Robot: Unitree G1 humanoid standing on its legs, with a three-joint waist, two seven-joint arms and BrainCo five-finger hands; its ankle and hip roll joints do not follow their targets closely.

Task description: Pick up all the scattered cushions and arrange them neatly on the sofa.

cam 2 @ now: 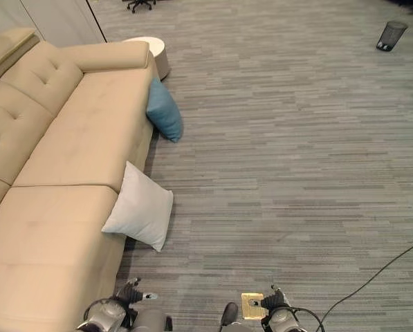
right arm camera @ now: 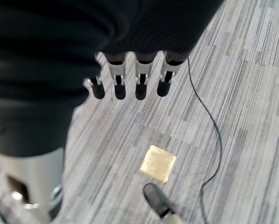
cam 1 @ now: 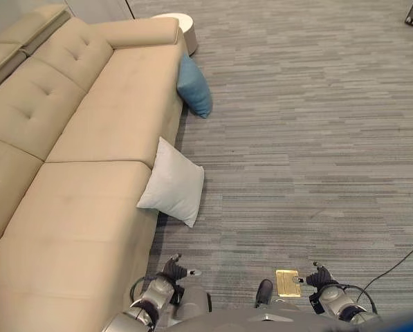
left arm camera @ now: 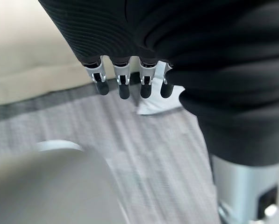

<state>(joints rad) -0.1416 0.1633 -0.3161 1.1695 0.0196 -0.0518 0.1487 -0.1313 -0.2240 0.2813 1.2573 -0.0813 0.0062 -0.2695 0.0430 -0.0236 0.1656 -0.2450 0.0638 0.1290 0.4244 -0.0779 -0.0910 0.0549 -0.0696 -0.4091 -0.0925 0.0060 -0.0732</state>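
Note:
A white cushion (cam 1: pixel 173 183) leans against the front of the beige sofa (cam 1: pixel 88 138), its lower corner on the carpet. Farther along, a blue cushion (cam 1: pixel 194 86) stands propped against the sofa's front near the armrest. My left hand (cam 1: pixel 170 272) hangs low at the bottom of the view, beside the sofa's near end, with relaxed fingers (left arm camera: pixel 123 84) holding nothing. My right hand (cam 1: pixel 322 280) hangs low at the bottom right over the carpet, fingers (right arm camera: pixel 139 81) straight and empty. Both hands are well short of the white cushion.
A round white side table (cam 1: pixel 182 24) stands past the sofa's armrest. A brass floor plate (cam 1: pixel 288 282) is set in the grey carpet near my right hand. A dark bin (cam 2: pixel 390 34) stands far right, and a chair base (cam 2: pixel 140 4) at the back.

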